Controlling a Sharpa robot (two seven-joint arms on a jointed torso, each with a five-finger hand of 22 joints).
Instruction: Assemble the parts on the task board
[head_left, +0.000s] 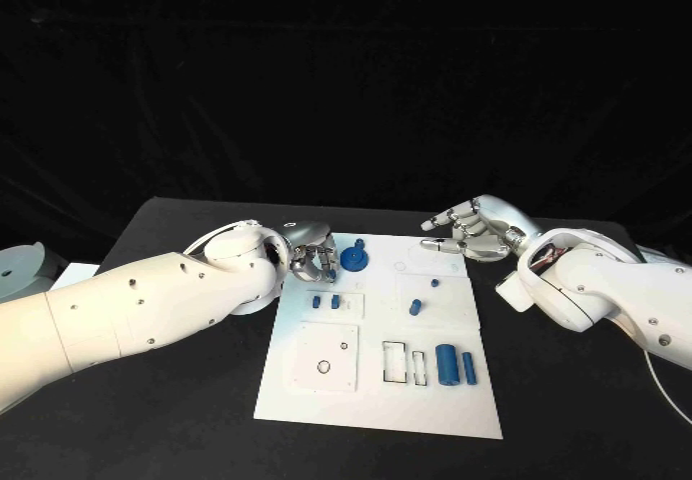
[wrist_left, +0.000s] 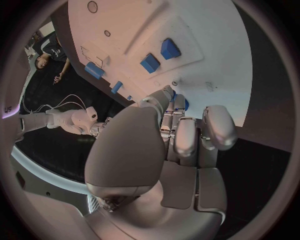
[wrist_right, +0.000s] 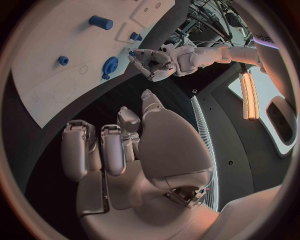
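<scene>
White task board (head_left: 378, 400) w/ small blue parts (head_left: 450, 364); left hand (head_left: 315, 258) holding a small blue part, right hand (head_left: 469, 232) fingers curled, holding nothing.

The flat white task board (head_left: 378, 400) looks like smooth matt plastic, the small blue parts (head_left: 449, 364) like matt plastic, and the black table (head_left: 173, 430) dull, cloth-like.

A black table (head_left: 173, 420) is carrying the white task board (head_left: 375, 400), which is lying flat at its middle. At the table's left edge, a pale round object (head_left: 22, 265) is sitting, too indistinct to identify.
</scene>
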